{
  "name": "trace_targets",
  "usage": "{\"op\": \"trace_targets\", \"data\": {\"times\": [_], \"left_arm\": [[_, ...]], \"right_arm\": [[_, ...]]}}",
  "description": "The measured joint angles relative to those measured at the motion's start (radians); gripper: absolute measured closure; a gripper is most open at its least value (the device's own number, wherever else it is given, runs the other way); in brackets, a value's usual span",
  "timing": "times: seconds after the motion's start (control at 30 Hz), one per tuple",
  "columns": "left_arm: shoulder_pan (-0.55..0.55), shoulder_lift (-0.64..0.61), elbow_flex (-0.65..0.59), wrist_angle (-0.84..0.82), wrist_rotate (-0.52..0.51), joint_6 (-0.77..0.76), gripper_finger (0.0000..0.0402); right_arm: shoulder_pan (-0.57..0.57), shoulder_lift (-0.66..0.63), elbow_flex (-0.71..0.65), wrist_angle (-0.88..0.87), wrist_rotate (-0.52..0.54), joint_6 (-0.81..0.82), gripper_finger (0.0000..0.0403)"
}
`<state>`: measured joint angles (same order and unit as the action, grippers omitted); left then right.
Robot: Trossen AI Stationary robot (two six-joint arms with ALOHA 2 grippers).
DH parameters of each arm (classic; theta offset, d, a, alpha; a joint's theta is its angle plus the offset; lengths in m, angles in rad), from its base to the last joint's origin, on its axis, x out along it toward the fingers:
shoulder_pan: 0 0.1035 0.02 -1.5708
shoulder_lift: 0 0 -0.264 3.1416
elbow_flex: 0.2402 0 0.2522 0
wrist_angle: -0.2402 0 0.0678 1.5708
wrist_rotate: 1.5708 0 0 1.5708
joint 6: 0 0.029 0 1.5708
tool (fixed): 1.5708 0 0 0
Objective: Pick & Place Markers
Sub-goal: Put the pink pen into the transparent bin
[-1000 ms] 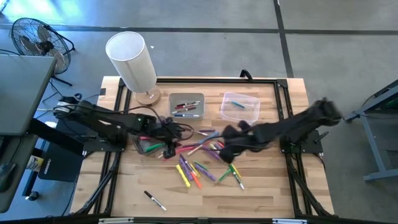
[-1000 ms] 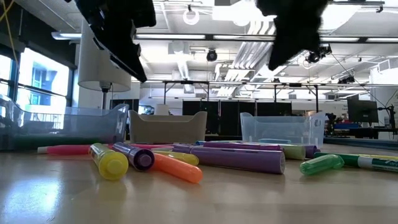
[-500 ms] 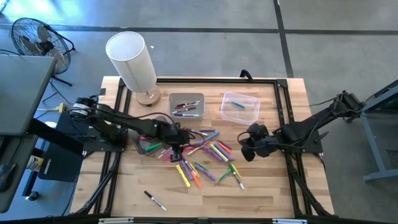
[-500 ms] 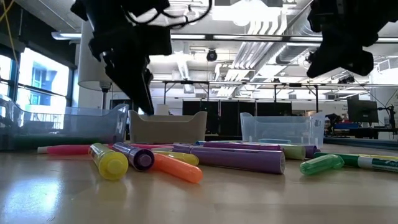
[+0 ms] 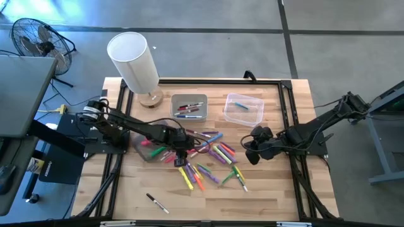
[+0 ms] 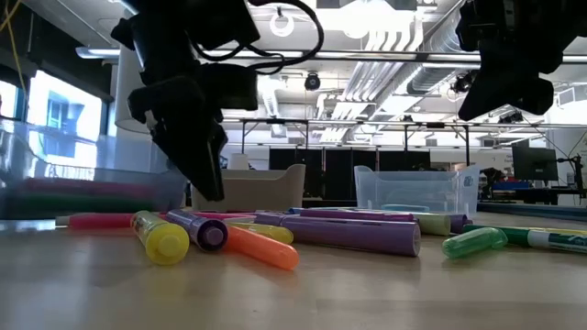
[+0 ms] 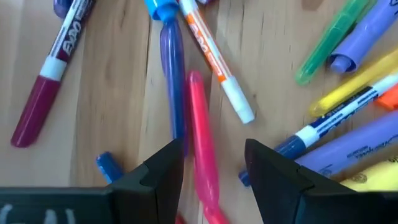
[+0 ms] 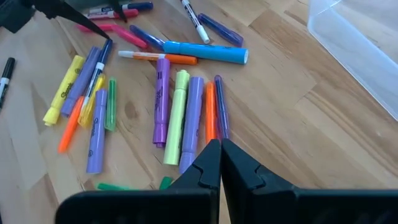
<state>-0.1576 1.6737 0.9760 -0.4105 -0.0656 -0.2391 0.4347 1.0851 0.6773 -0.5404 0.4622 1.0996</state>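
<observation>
Many coloured markers (image 5: 208, 161) lie scattered flat on the wooden table's middle. My left gripper (image 5: 181, 157) hangs open and slanting down over the pile's left part. In its wrist view its gripper (image 7: 214, 165) has a finger on either side of a pink marker (image 7: 200, 137) that lies beside a dark blue one (image 7: 172, 81). In the low view the fingertips (image 6: 209, 183) stand just above the markers. My right gripper (image 5: 252, 151) is shut, raised off the table to the right of the pile; its wrist view shows its gripper (image 8: 221, 155) with nothing between the fingers.
A grey bin (image 5: 189, 107) with a few markers and a clear bin (image 5: 243, 108) with a blue one stand at the back. Another clear bin (image 5: 148, 150) sits under my left arm. A white lamp (image 5: 134, 63) stands at the back left. A black marker (image 5: 158, 203) lies alone near the front edge.
My left gripper has come down and toward the table's right, onto the left part of the marker pile, staying open. My right gripper, shut throughout, has drawn back from over the pile toward the table's right edge, then kept still.
</observation>
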Motion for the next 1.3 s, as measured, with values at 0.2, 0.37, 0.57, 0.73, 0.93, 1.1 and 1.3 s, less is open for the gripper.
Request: {"op": "trace_targets", "data": {"times": [0.2,0.37,0.57,0.73,0.93,1.1,1.3], "left_arm": [[0.001,0.010,0.003,0.016,-0.002,0.025,0.0235],[0.000,0.010,0.038,-0.013,-0.002,0.032,0.0235],[0.000,0.010,0.110,-0.135,-0.004,0.084,0.0235],[0.000,0.010,0.140,-0.127,0.001,0.112,0.0235],[0.000,0.050,0.143,-0.106,-0.020,0.131,0.0235],[0.000,0.098,0.144,-0.095,-0.050,0.151,0.0235],[0.001,0.158,0.139,-0.090,-0.068,0.156,0.0234]], "right_arm": [[0.000,0.000,0.000,0.005,0.000,0.002,0.0403],[0.000,0.000,0.000,0.007,0.000,0.019,0.0403],[0.000,0.001,0.000,0.007,0.001,0.024,0.0403],[0.000,0.001,0.000,0.008,0.001,0.026,0.0403],[0.000,0.001,0.000,0.016,0.002,0.026,0.0403],[0.000,0.001,0.000,0.021,0.002,0.021,0.0403],[0.000,0.001,0.000,0.021,0.000,0.019,0.0403]]}}
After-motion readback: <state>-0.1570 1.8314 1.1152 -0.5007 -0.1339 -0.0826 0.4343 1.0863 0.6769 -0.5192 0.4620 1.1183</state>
